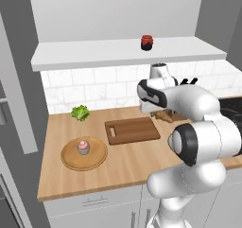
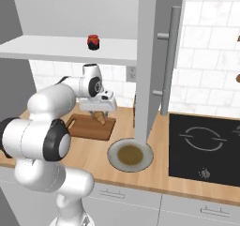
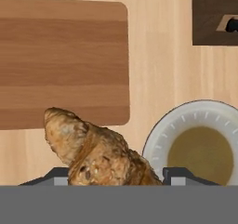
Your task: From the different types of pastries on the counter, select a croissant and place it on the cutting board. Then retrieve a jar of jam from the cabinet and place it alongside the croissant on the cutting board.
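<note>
My gripper [image 3: 114,177] is shut on the golden-brown croissant [image 3: 95,148], which fills the gap between the two fingertips. It hangs above the counter [image 1: 123,163], just off the right end of the dark-brown cutting board [image 1: 132,130]. From the right base view, the croissant [image 2: 100,117] dangles under the gripper [image 2: 98,112] beside the cutting board [image 2: 86,127]. The cutting board [image 3: 60,60] lies bare. A jar of jam [image 1: 147,42] with a red lid stands on the white cabinet [image 1: 94,53] shelf above. The pink cupcake [image 1: 83,147] sits on the left.
The cupcake rests on a round light-wood tray [image 1: 71,162], with a lettuce [image 1: 80,112] behind it. A white plate [image 2: 112,157] with a brown centre lies right of the board. A black cooktop [image 2: 206,145] and a tall grey panel [image 2: 152,56] stand further right.
</note>
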